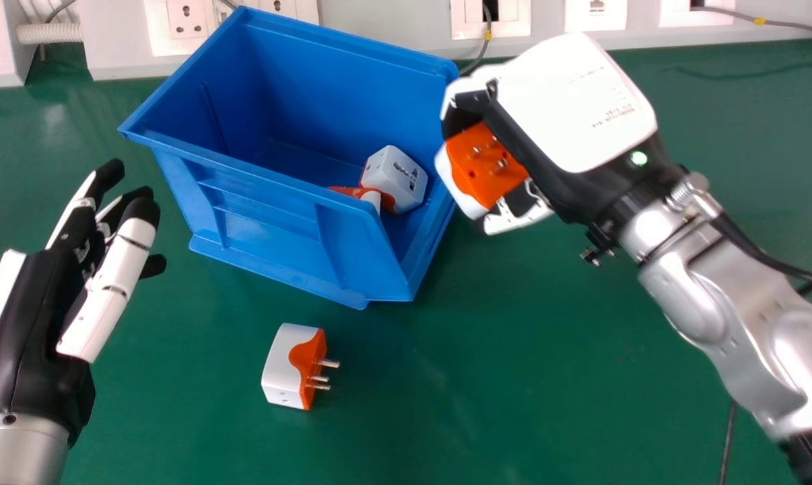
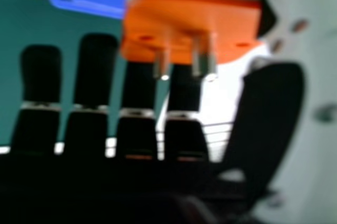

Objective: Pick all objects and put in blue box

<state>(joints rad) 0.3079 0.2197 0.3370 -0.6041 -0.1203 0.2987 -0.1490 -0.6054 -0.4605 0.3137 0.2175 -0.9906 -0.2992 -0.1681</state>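
4 plug adapters (image 1: 281, 367) — 1 blue box (image 1: 264, 219)

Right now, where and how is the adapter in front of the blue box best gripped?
Probably by the white body of the adapter, from above and the robot's left, pinching its near and far sides. Its metal pins point to the robot's right, so they should stay clear of the grip. The open left hand is on that side.
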